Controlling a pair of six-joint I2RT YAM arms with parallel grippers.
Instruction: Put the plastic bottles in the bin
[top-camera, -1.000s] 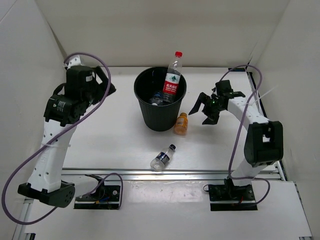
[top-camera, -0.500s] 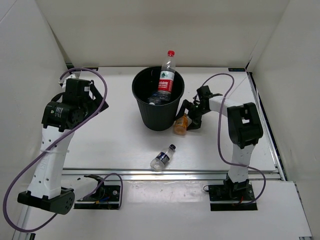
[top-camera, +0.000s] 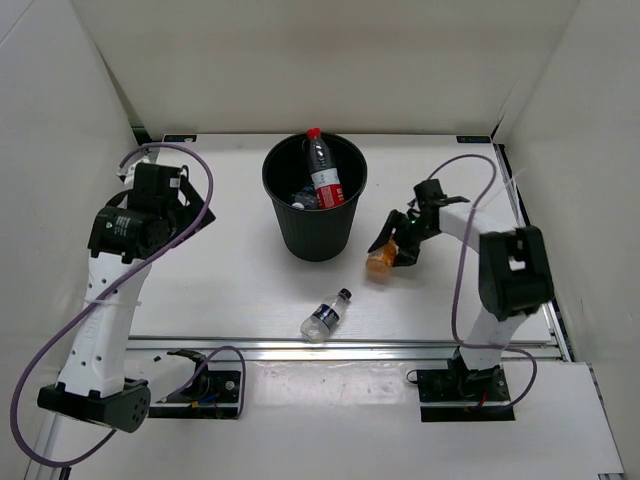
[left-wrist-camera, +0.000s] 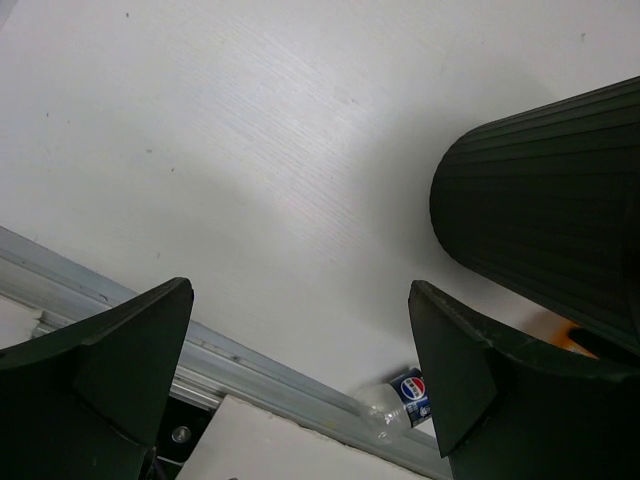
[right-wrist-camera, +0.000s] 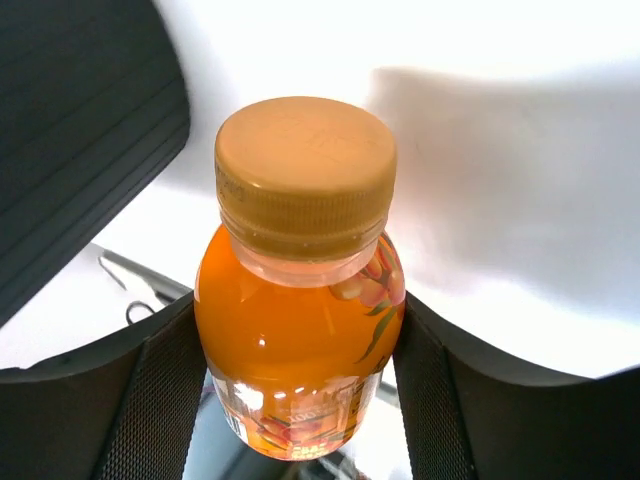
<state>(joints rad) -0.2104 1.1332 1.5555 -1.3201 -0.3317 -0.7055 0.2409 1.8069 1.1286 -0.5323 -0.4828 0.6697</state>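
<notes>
The black bin (top-camera: 315, 225) stands at mid table. A clear bottle with a red label (top-camera: 322, 180) leans inside it, cap up, over more clear plastic at the bottom. My right gripper (top-camera: 393, 248) is shut on the short orange bottle (top-camera: 380, 262), right of the bin. In the right wrist view both pads (right-wrist-camera: 165, 400) press the orange bottle (right-wrist-camera: 300, 320) at its sides. A blue-label bottle (top-camera: 326, 316) lies near the front rail. My left gripper (top-camera: 195, 205) hangs open left of the bin, with nothing between its fingers (left-wrist-camera: 110, 370).
White walls enclose the table on the left, back and right. A metal rail (top-camera: 340, 347) runs along the front edge. In the left wrist view the bin's ribbed wall (left-wrist-camera: 550, 210) is at the right, and the blue-label bottle (left-wrist-camera: 400, 395) lies by the rail.
My right gripper reached the orange bottle beside the bin, shut on it and drew it right and toward the front. The red-label bottle sank deeper into the bin. The left arm shifted slightly.
</notes>
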